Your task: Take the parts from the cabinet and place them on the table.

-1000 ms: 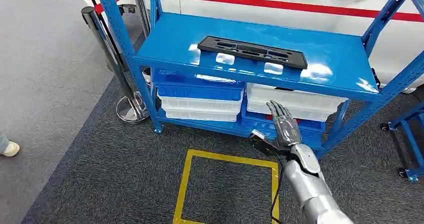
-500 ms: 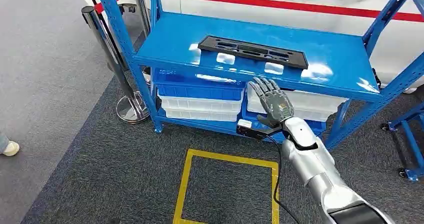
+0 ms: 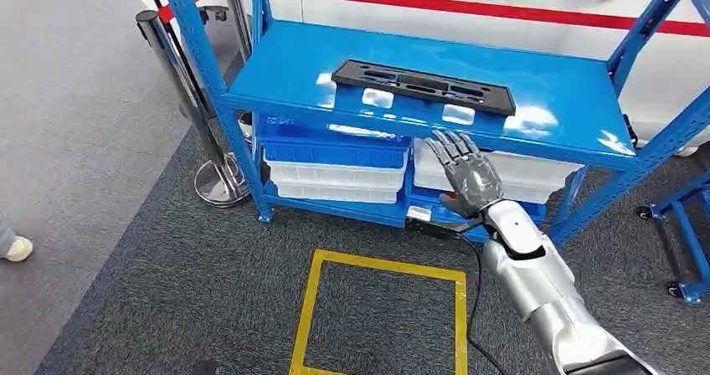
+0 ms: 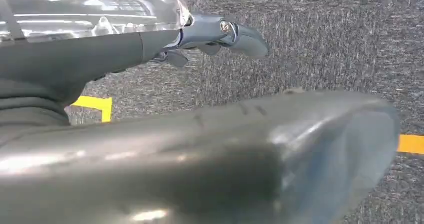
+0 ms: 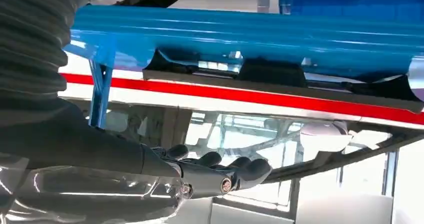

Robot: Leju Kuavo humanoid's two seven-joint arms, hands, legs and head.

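Note:
A long black plastic part [image 3: 423,86] lies flat on the top board of the blue cabinet [image 3: 553,99]. My right hand [image 3: 467,174] is raised in front of the cabinet's front edge, just below and in front of the part, with its fingers spread and nothing in it. From the right wrist, the part [image 5: 280,79] is seen edge-on on the blue board, beyond the fingers [image 5: 220,174]. My left hand [image 4: 220,31] hangs over the grey carpet, holding nothing.
White and blue bins [image 3: 335,166] are stacked on the lower shelf. A chrome post [image 3: 180,82] stands at the cabinet's left corner. A yellow square [image 3: 377,316] marks the carpet in front. Another blue rack [image 3: 682,224] is at the right, and a person's shoe [image 3: 12,248] at far left.
My right hand has risen from beside the lower shelf to the height of the top board's front edge. The black part has not moved.

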